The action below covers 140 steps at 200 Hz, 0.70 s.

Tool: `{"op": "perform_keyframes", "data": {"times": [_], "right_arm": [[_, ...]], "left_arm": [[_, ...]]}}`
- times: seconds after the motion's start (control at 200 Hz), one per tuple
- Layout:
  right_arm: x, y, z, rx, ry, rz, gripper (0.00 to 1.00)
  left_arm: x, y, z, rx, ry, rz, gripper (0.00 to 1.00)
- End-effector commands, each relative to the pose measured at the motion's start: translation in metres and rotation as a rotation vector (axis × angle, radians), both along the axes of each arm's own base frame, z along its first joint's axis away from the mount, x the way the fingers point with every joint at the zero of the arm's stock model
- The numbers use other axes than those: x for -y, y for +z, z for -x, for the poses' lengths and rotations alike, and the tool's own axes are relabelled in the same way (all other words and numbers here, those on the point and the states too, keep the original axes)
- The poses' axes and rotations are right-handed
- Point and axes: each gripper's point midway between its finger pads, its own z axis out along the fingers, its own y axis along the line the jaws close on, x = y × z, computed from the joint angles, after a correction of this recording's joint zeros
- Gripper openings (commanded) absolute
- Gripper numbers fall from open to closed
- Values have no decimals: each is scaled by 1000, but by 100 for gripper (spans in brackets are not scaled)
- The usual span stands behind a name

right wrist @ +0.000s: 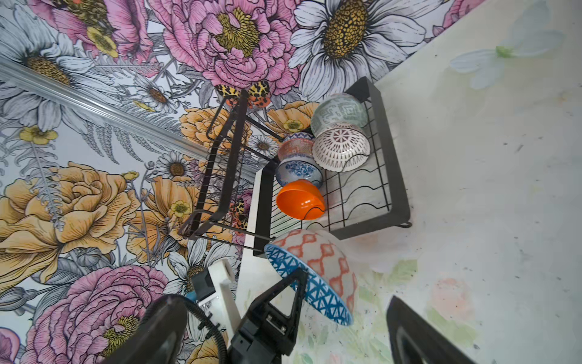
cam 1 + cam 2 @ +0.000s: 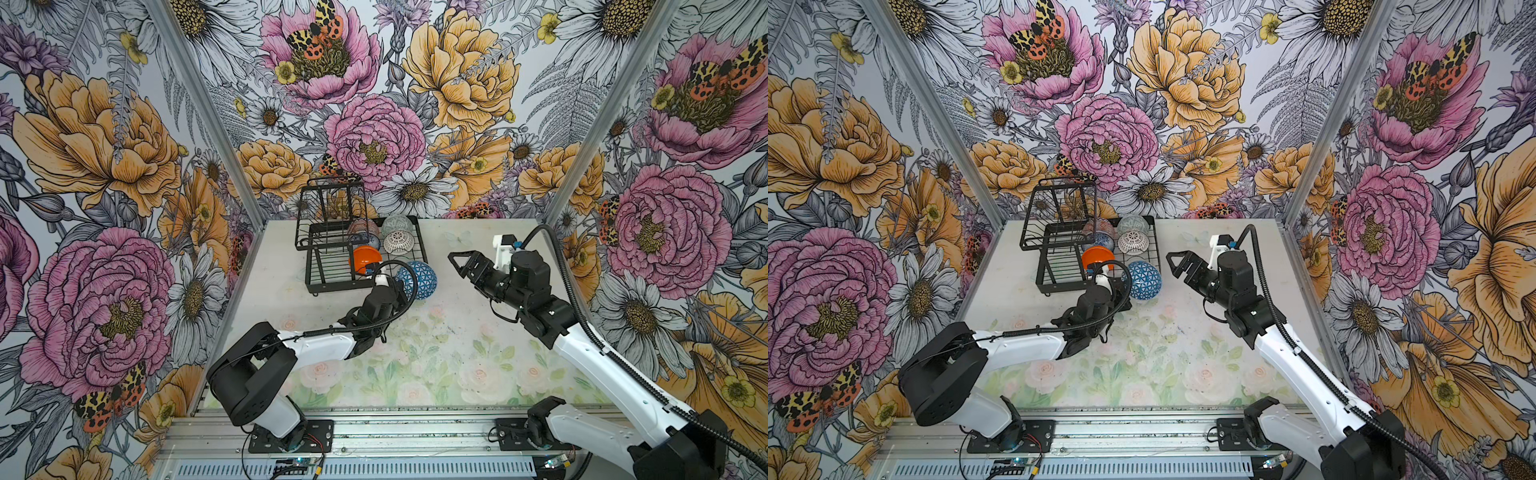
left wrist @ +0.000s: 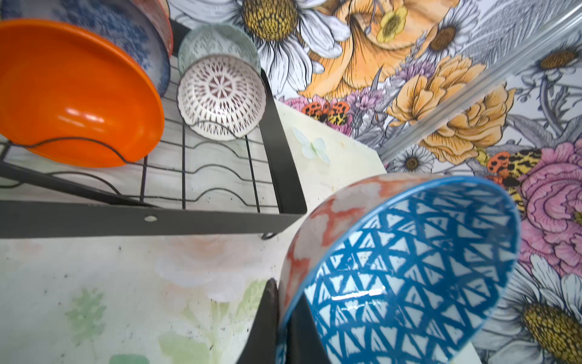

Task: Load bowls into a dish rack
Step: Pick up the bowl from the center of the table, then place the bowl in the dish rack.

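pinching the rim of the blue geometric bowl (image 3: 409, 268), the closed left gripper (image 3: 283, 321) tilts it on edge, likely to suit the dish rack (image 3: 157, 217) slots just ahead; the right gripper (image 2: 461, 266), well apart, gapes empty.

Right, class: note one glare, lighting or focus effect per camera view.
Left wrist view: glare streaks on the orange bowl and inside the blue triangle bowl; right wrist view: lattice bowl sharp, foreground blurred; both top views: flat light, faint shadows on the table.
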Motion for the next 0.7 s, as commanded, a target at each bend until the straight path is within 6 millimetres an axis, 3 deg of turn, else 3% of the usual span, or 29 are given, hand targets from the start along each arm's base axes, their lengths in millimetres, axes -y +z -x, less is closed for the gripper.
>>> {"op": "perform_keyframes", "data": {"times": [0.0, 0.17, 0.465, 0.696], "right_arm": [[-16, 35, -8, 49, 12, -86, 100], [-39, 58, -10, 90, 56, -198, 99], [-63, 74, -10, 105, 93, -264, 99], [-75, 74, -17, 102, 90, -274, 99]], "left_arm": [[-11, 68, -9, 228, 130, 142, 0], [-12, 86, -8, 339, 178, 174, 0], [-9, 101, 1, 487, 247, 195, 0], [-3, 109, 5, 539, 254, 184, 0]]}}
